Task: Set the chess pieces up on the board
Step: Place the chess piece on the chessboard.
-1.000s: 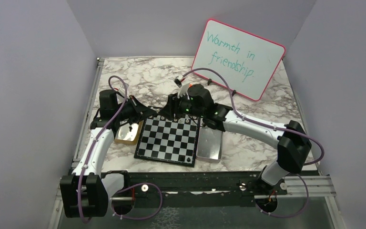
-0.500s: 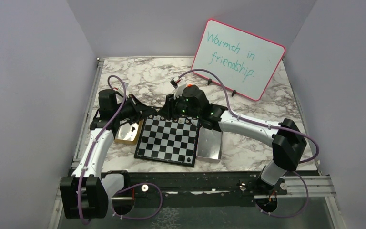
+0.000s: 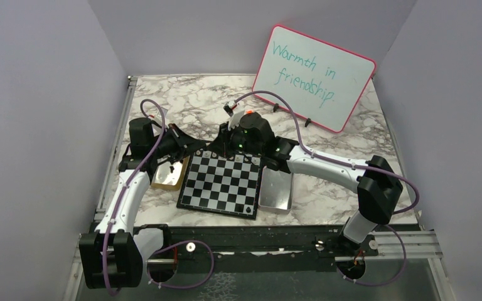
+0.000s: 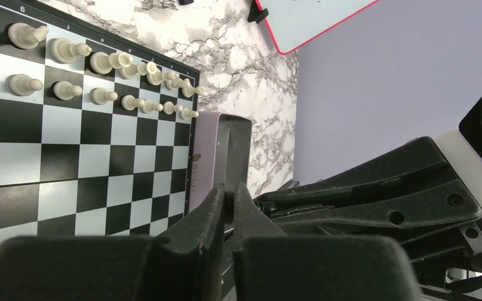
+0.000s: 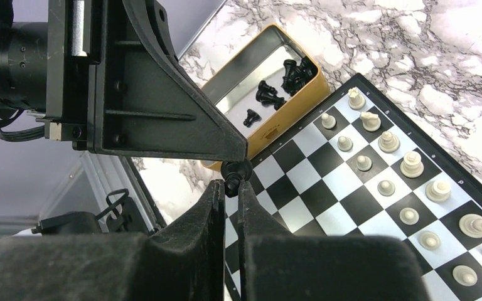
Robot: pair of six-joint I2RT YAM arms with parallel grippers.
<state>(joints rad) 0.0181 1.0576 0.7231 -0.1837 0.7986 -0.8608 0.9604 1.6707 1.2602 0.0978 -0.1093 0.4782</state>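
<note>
above the far left corner of the board (image 5: 301,182), beside the gold tray (image 5: 292,116): one black piece (image 5: 235,170), pinched in the closed right fingers (image 5: 223,191) and touching the tip of the closed left fingers (image 4: 218,199); whether those also grip it, cannot tell. risk: if both pull, the piece may flick away; a skewed hold may topple it, or the pale pieces (image 5: 389,141), at placing.

Over the last second the right arm slid left along the far edge of the board (image 3: 223,182), elbow following. The right gripper (image 5: 232,184) went from half open to pinched on a black piece (image 5: 235,170), just at the left gripper (image 5: 237,157) tips.
</note>
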